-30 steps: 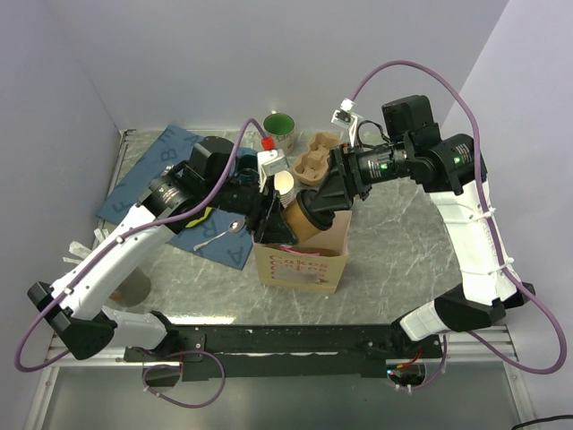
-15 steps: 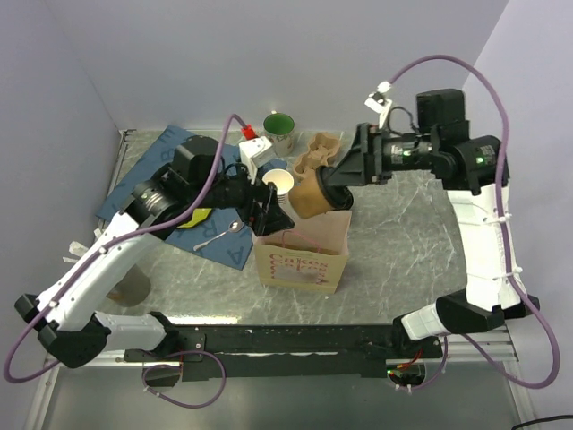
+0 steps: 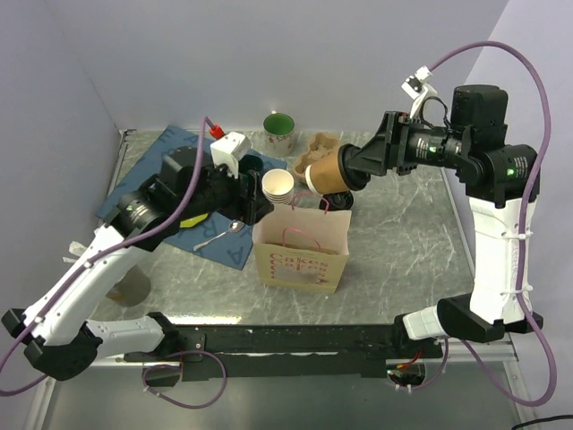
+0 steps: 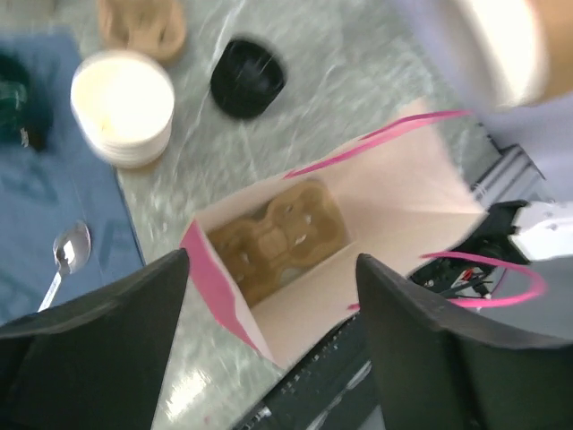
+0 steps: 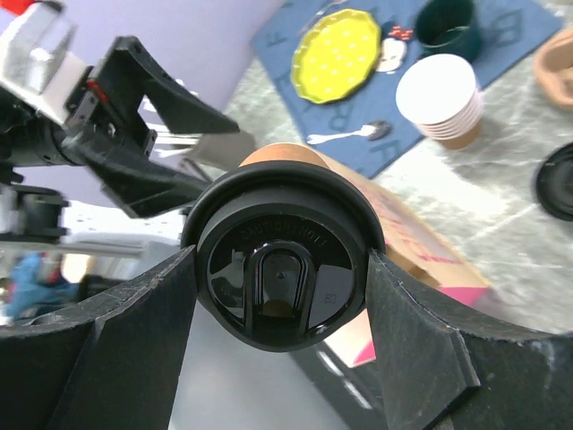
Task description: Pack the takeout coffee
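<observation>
Coffee (image 3: pixel 324 170) hangs tipped sideways above the bag's (image 3: pixel 300 255) far edge, pinched by the right gripper (image 5: pixel 279 269); left gripper (image 4: pixel 269 269) spread, empty. Likely mid-carry; next, turn it upright and lower it into the carrier (image 4: pixel 269 237)

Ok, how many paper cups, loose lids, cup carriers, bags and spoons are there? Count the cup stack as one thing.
Lidded takeout coffee: 1
Stack of lidless cups: 1
Loose black lid: 1
Cup carriers: 2
Paper bag: 1
Spoon: 1
Total: 7
</observation>
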Robot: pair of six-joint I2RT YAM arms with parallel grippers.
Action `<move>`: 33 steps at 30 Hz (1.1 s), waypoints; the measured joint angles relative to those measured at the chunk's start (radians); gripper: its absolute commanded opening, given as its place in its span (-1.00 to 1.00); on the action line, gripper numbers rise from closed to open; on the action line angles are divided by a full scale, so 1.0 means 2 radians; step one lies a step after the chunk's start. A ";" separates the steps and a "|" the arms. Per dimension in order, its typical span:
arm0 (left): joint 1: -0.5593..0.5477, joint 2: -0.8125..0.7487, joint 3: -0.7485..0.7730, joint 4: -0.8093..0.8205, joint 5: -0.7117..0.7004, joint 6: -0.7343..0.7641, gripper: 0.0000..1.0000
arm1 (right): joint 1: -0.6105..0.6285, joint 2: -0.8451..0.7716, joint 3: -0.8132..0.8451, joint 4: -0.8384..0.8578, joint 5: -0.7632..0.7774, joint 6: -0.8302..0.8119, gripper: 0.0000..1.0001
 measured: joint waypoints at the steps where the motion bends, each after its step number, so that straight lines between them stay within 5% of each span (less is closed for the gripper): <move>1: 0.000 0.002 -0.007 -0.005 -0.007 -0.007 0.47 | 0.004 0.000 0.001 -0.003 0.008 -0.007 0.09; 15: 0.001 0.026 -0.072 -0.013 -0.065 -0.056 0.11 | 0.115 -0.003 0.047 -0.024 0.108 -0.036 0.08; 27: 0.011 0.032 -0.096 0.027 -0.039 -0.059 -0.94 | 0.164 -0.019 0.027 0.002 0.112 -0.042 0.08; 33: 0.016 0.031 -0.099 0.033 -0.014 -0.061 -0.98 | 0.208 -0.023 0.001 0.002 0.133 -0.056 0.08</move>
